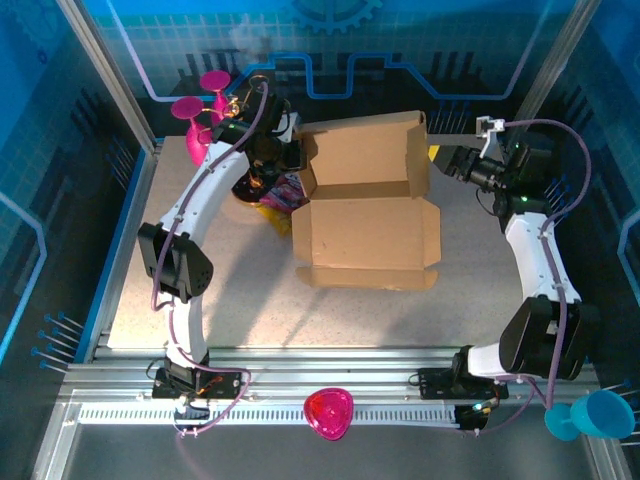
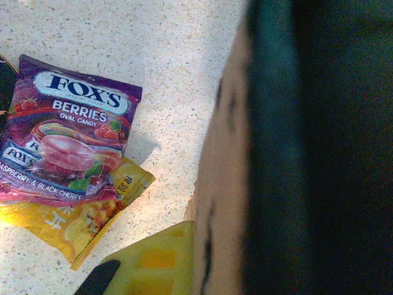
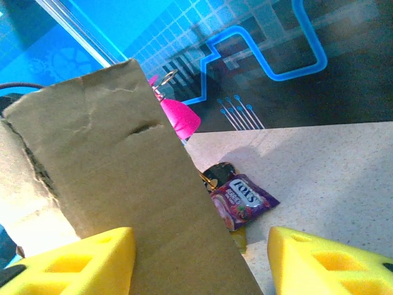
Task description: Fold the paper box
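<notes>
Paper box [image 1: 370, 215] half-folded at mid-worktop [image 1: 250, 300], rear lid raised, my left hand [image 1: 285, 150] clenched at its left wall, my right hand [image 1: 440, 157] released astride the right flap, candy bag [image 2: 67, 141] just left of the box

Left wrist view: paper box [image 2: 224, 178] is blurred at close range; candy packet [image 2: 70, 141] is cut off by the left edge. Right wrist view: the packet is partly hidden behind the box.
</notes>
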